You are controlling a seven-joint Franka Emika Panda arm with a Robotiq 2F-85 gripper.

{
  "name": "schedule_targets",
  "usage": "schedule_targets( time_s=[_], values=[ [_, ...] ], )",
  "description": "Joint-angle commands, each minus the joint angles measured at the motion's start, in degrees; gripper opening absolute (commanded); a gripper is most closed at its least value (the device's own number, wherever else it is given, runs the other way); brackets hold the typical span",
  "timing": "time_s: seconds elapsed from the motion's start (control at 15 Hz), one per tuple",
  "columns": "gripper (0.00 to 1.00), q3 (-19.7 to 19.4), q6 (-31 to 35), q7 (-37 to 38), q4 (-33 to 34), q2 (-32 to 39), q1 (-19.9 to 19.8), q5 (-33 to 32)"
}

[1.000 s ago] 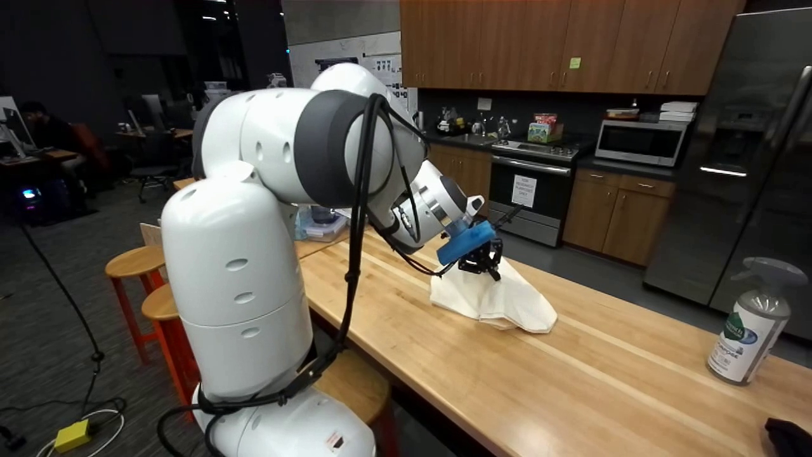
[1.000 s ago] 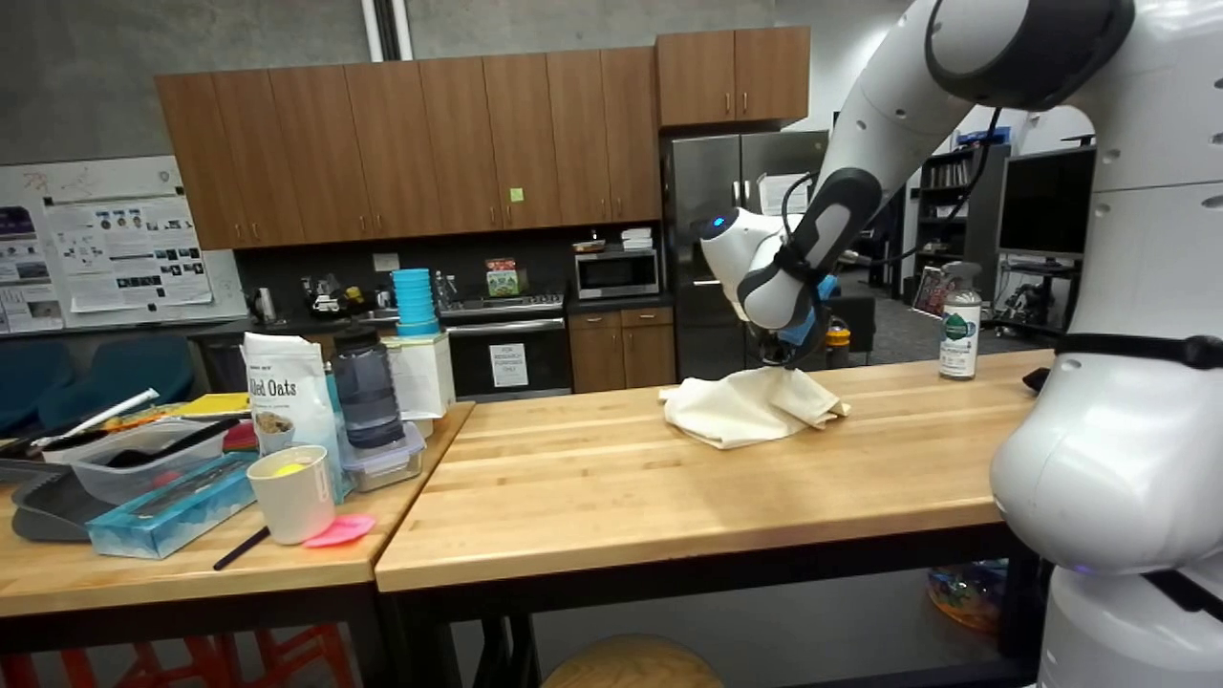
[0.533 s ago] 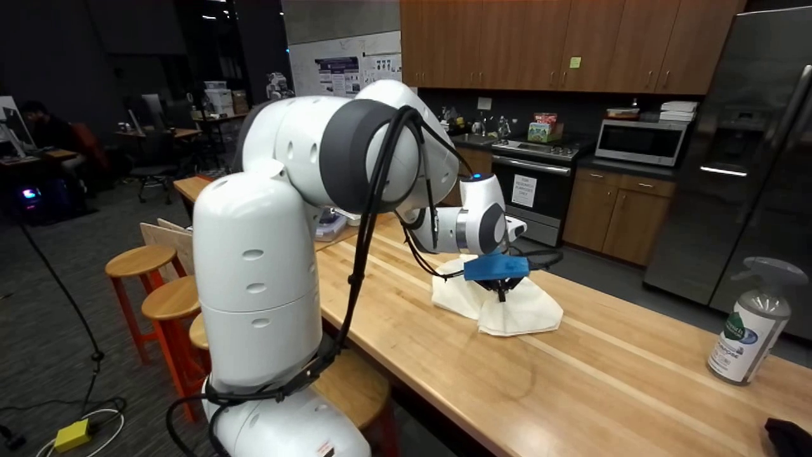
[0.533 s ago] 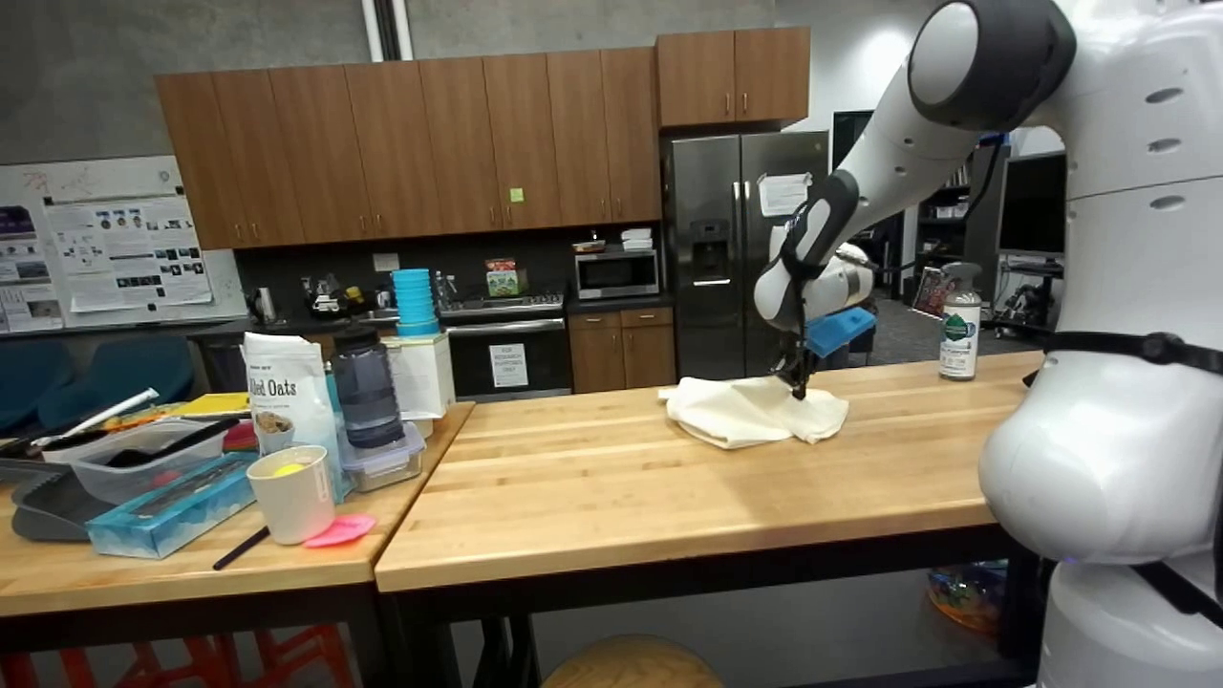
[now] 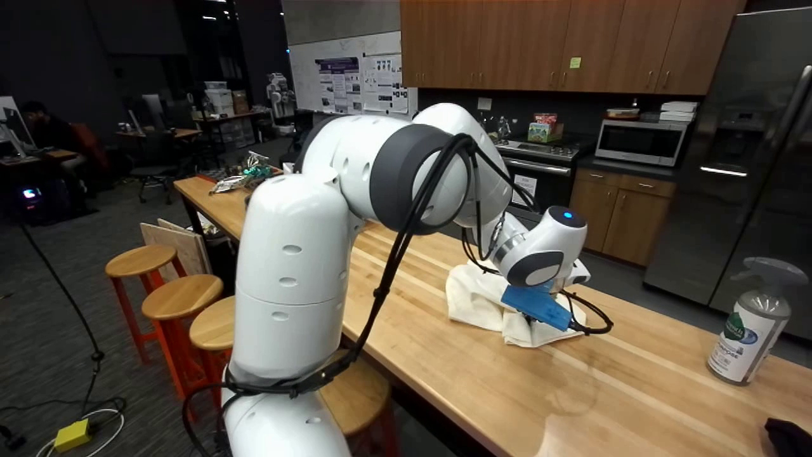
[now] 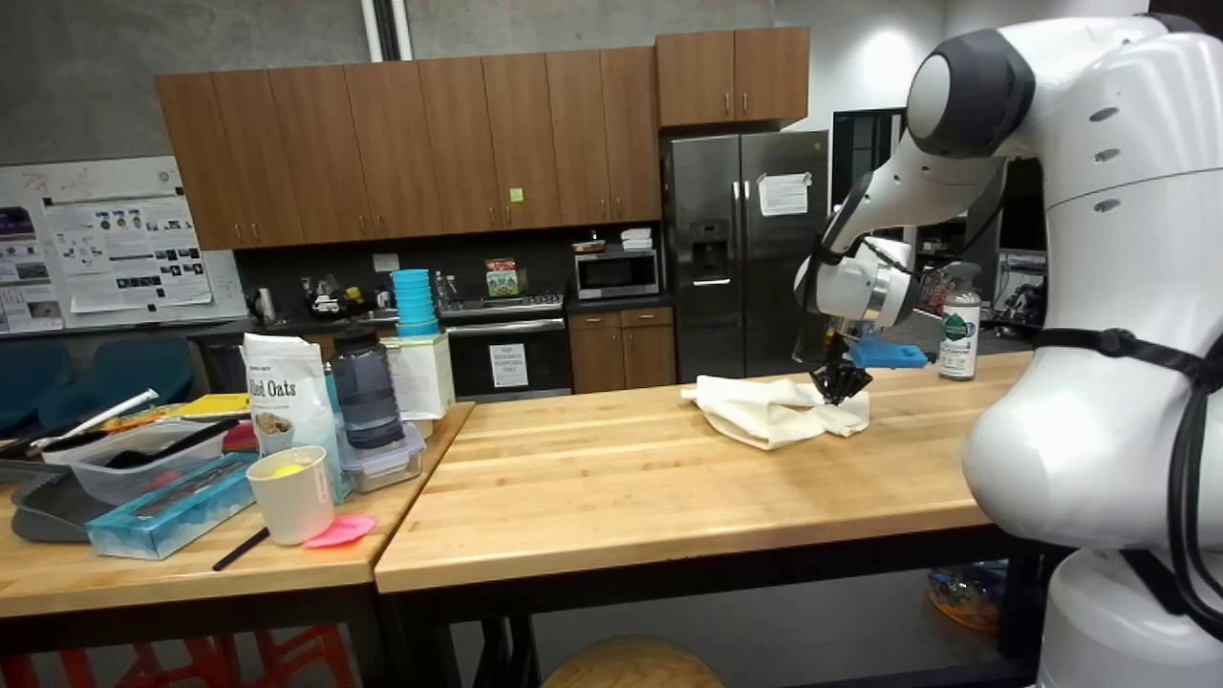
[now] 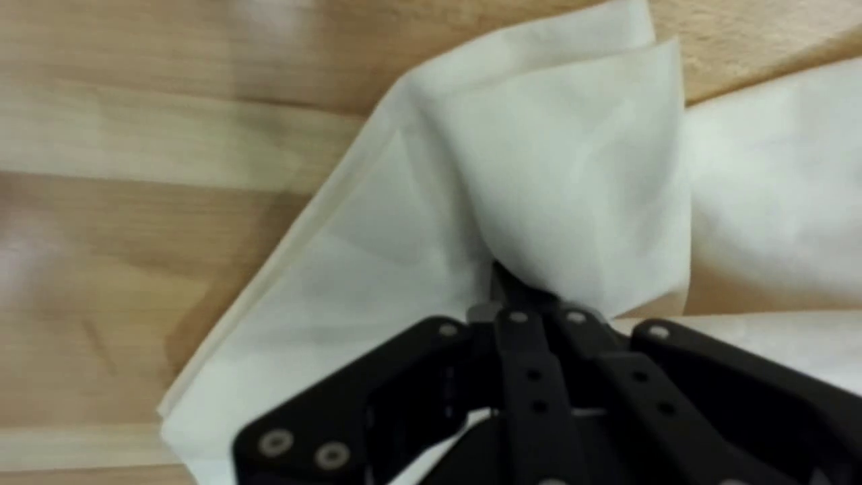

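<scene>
Cloth (image 6: 750, 413): cream, crumpled, loosely folded, lying on the desk (image 6: 573, 487). Pincer (image 6: 838, 394) at its right end, pressed together, looks to be pinching a fold; tips buried, hard to see. Blue block (image 5: 538, 306) mostly masks pincer in an exterior view. Bottle (image 6: 959, 336) stands further right, well apart.

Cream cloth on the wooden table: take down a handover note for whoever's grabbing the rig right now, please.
Gripper: fingers shut, tips at a fold of the cloth; whether they pinch it is hidden.
Things: cloth rumpled on the wooden table; spray bottle upright on the same table, apart from the cloth.
Done: fingers are down at the cloth.
Left: fingers not yet clear of the cloth; I'd probably check the hold before moving.
</scene>
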Motion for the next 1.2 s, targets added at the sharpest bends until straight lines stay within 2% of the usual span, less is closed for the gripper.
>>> schedule_targets(
  time_s=[0.0,0.13,0.33,0.47,0.6,0.73,1.13],
  values=[
    [0.0,-4.5,-3.2,2.2,3.0,-0.7,-1.9,4.9],
    [0.0,-7.5,-3.3,5.3,5.7,-0.7,-2.0,4.1],
    [0.0,-11.0,-5.2,10.9,13.9,2.4,-1.2,-1.0],
    [0.0,-11.3,-8.1,13.7,20.1,5.3,-0.3,-4.1],
    [0.0,-10.2,-9.5,15.0,23.5,6.6,1.2,-6.4],
    [0.0,-8.4,-8.9,14.4,23.7,6.8,3.5,-8.1],
    [0.0,-1.8,-6.9,12.5,13.4,2.3,13.4,-13.9]
  ],
)
